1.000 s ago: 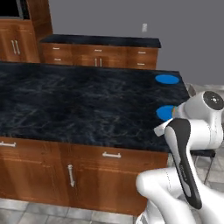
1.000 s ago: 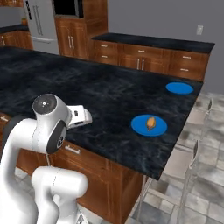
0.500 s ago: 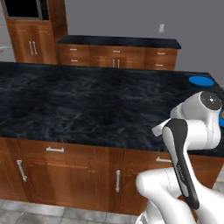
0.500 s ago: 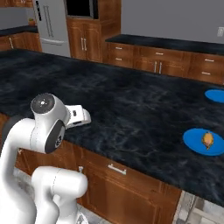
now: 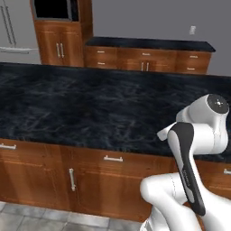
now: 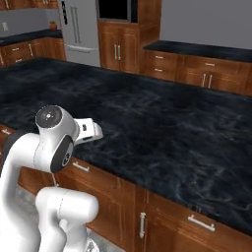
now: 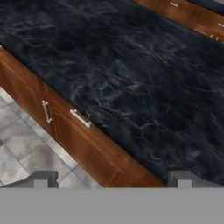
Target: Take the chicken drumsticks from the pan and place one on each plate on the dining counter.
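The dining counter (image 5: 90,103) with its black marbled top and brown wooden cabinets stretches across both base views, and its front edge (image 7: 109,144) runs diagonally through the hand view. My gripper (image 7: 112,181) hovers over that edge, open, with nothing between its two widely spaced fingertips (image 7: 41,179). The hand (image 6: 88,131) is tucked close to the arm's upper joint, just above the counter's near edge. The chicken drumsticks, the pan and the plates are out of view.
A narrower wall counter (image 5: 149,45) with drawers runs along the back. A tall wooden cabinet with a dark oven (image 5: 58,27) and a steel fridge (image 6: 78,24) stand at the far left. Grey tiled floor (image 7: 26,144) lies below the island's cabinet doors.
The base has driven left along the island, so the whole scene slid right. The blue plates, one with a drumstick on it, left the right edge. The arm kept its tucked pose.
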